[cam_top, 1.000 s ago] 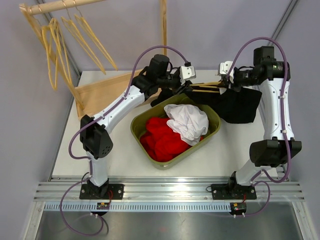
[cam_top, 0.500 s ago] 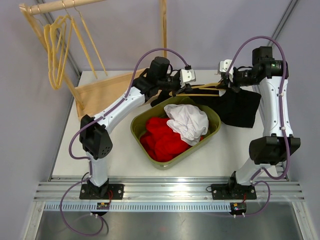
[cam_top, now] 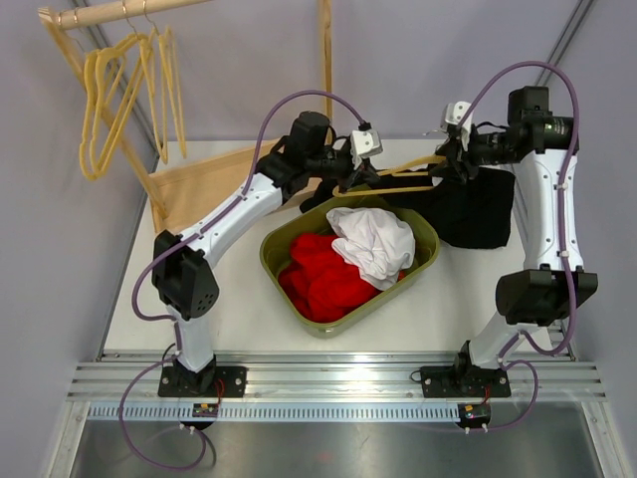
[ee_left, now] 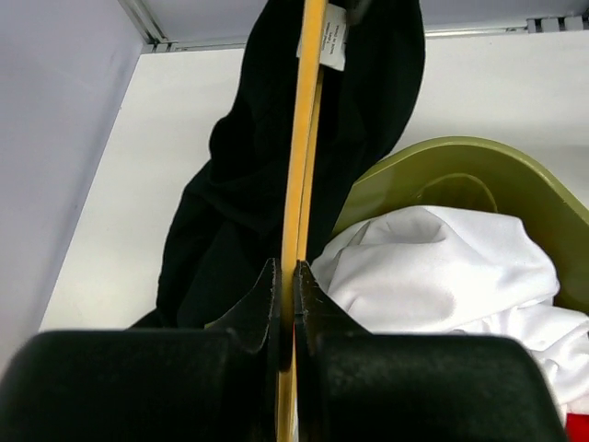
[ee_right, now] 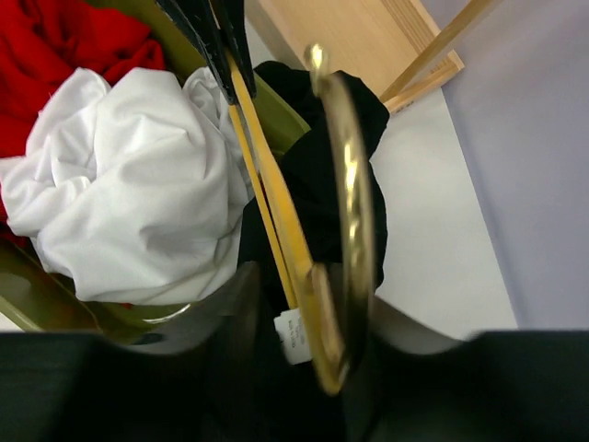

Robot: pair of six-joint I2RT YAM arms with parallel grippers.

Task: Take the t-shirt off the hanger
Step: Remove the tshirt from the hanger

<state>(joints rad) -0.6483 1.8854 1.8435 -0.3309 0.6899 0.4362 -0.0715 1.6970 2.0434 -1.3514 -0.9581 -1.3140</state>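
Left hand [ee_left: 286,269] pinches hanger [ee_left: 306,138] bar. Its long axis runs straight ahead to right hand [cam_top: 453,162], grip unclear. Black t-shirt [ee_left: 230,184] drapes just beyond left hand, nearer right hand, which should strip it.

In your right wrist view the right gripper [ee_right: 308,318] is a dark blur around the hanger [ee_right: 276,216], so you cannot tell whether it grips, and your left wrist view cuts the t-shirt [ee_left: 230,184] off at the top edge.
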